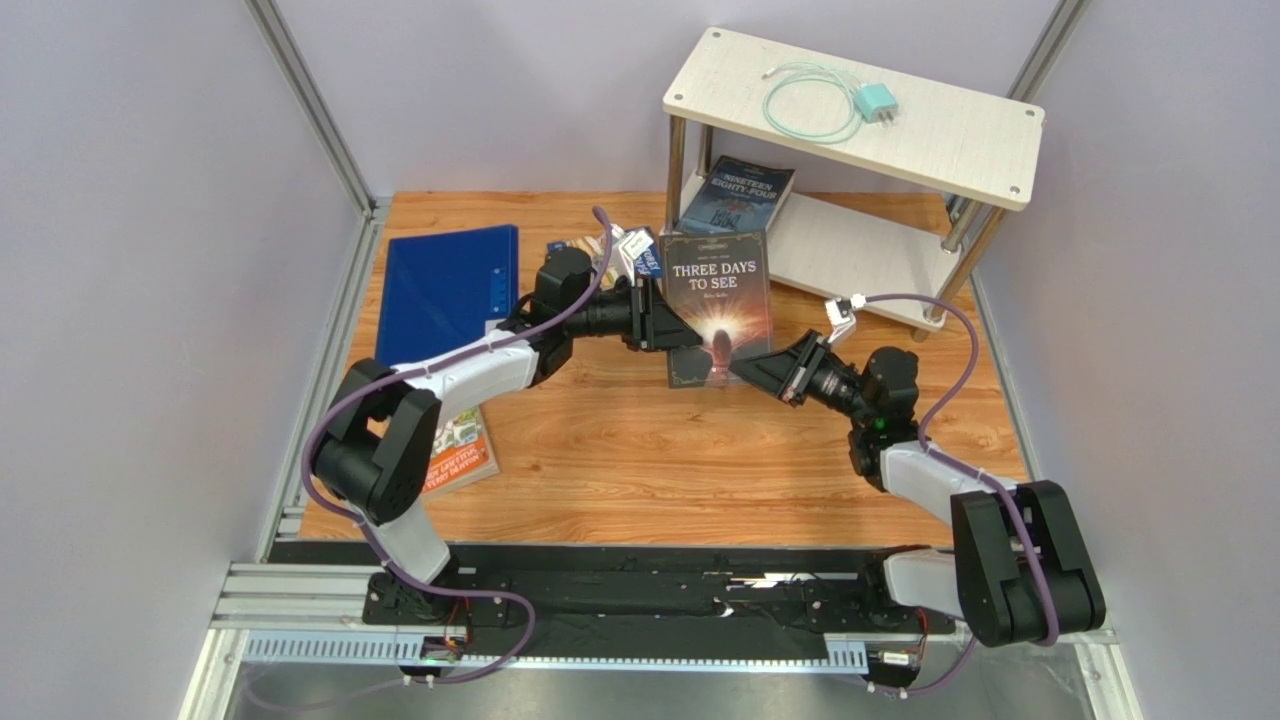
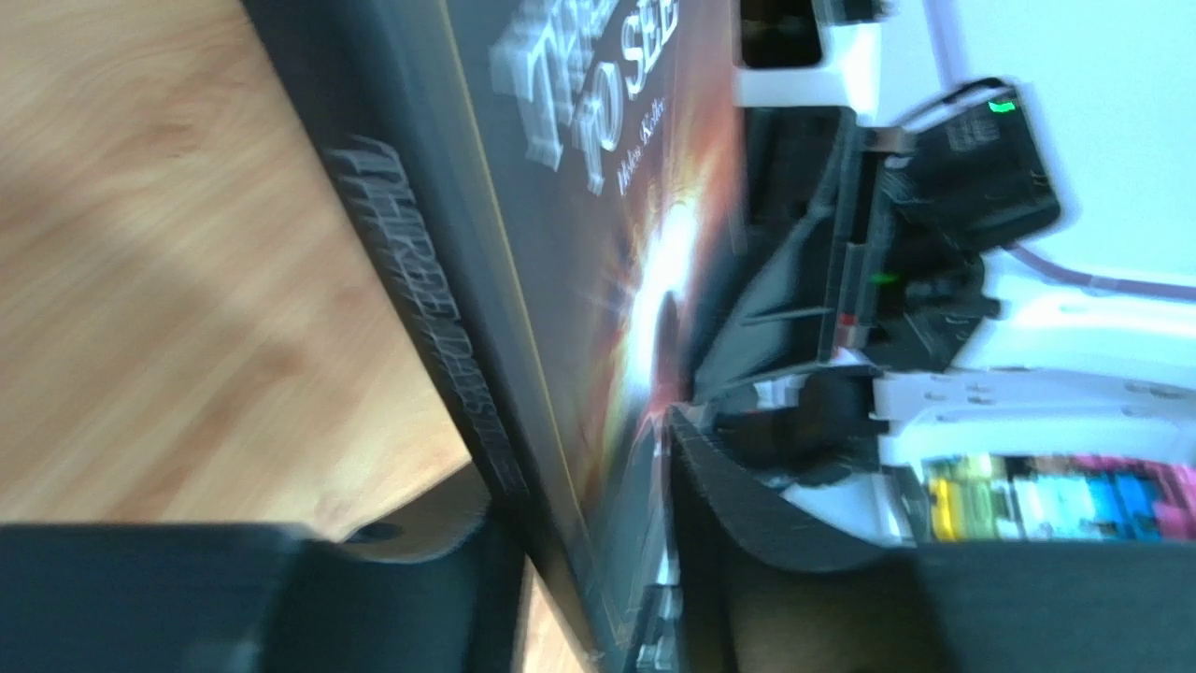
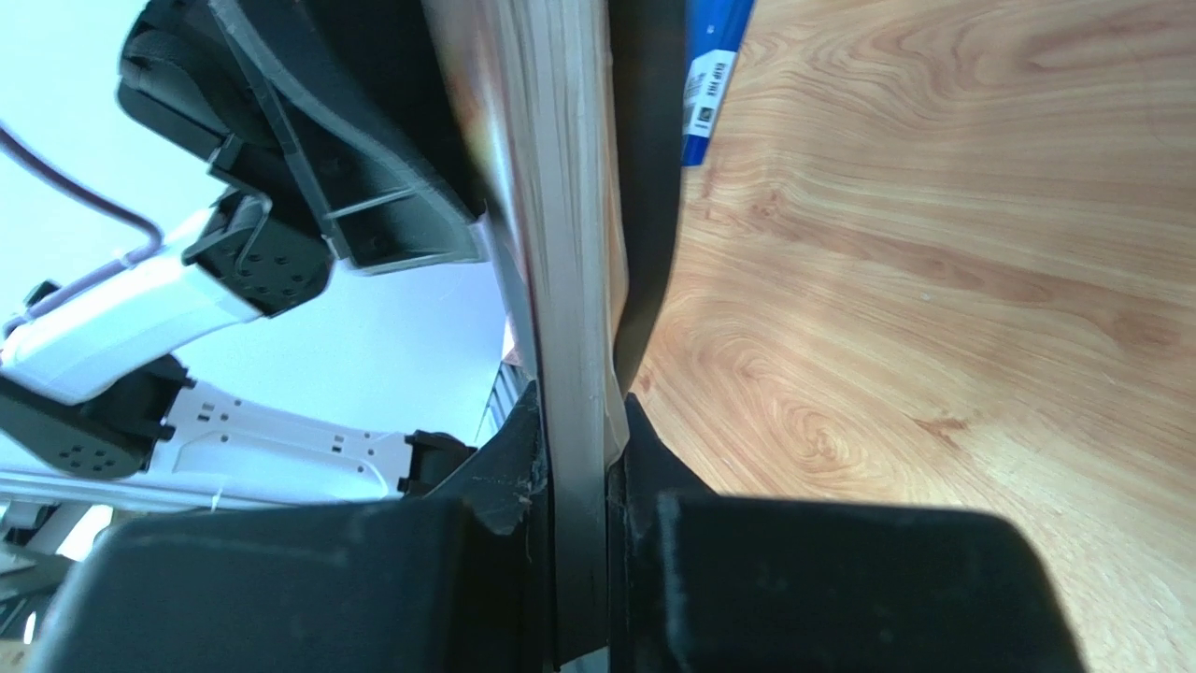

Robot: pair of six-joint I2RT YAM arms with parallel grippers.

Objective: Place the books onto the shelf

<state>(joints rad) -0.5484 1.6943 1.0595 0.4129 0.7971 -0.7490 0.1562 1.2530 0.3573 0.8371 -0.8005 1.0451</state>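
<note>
Nearest, the right gripper (image 1: 762, 369) is clenched on the lower right corner of the "Three Days to See" book (image 1: 718, 293), which stands between both arms over the table (image 1: 631, 450), its page edge deep between the fingers (image 3: 492, 484). The left gripper (image 1: 663, 324) has one finger on each side of the spine edge, but whether they press it I cannot tell. Farther back, the shelf (image 1: 962, 143) holds the "Nineteen Eighty-Four" book (image 1: 736, 195) on its lower board and a teal charger (image 1: 876, 102) with cable (image 1: 804, 108) on top.

two black-and-white arms (image 1: 466, 368) with looping purple cables (image 1: 311, 458)
</note>
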